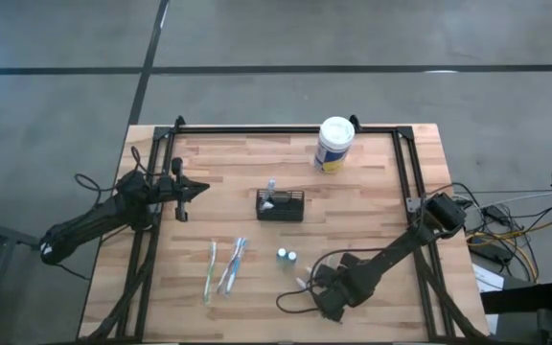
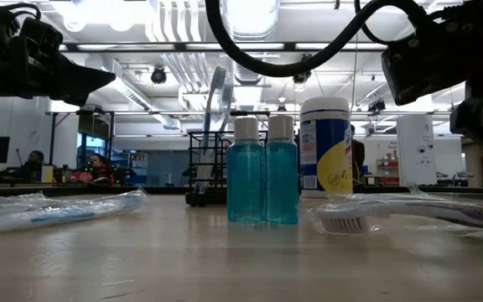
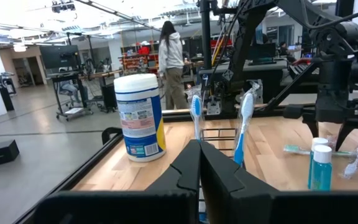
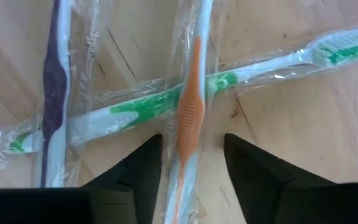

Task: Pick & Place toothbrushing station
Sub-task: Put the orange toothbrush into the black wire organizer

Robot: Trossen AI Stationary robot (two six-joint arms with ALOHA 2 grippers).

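Note:
The toothbrushing station, a small black mesh caddy (image 1: 281, 205), stands on its base at the table's middle. Two blue toothbrushes (image 3: 196, 115) stand upright in it. My left gripper (image 1: 199, 188) is shut and empty, level, left of the caddy and pointing at it; its fingers (image 3: 199, 163) hide most of the caddy in the left wrist view. My right gripper (image 4: 191, 168) is open above three wrapped toothbrushes near the front right (image 1: 304, 283). Its fingers stand on either side of the orange toothbrush's handle (image 4: 190, 106), which lies across a green one (image 4: 142, 111), beside a purple one (image 4: 55, 81).
A white canister with a yellow-blue label (image 1: 334, 144) stands at the far edge. Two small blue bottles (image 1: 287, 257) stand in front of the caddy. Three more wrapped toothbrushes (image 1: 223, 268) lie at the front left. A black frame (image 1: 405, 163) runs along the table's edges.

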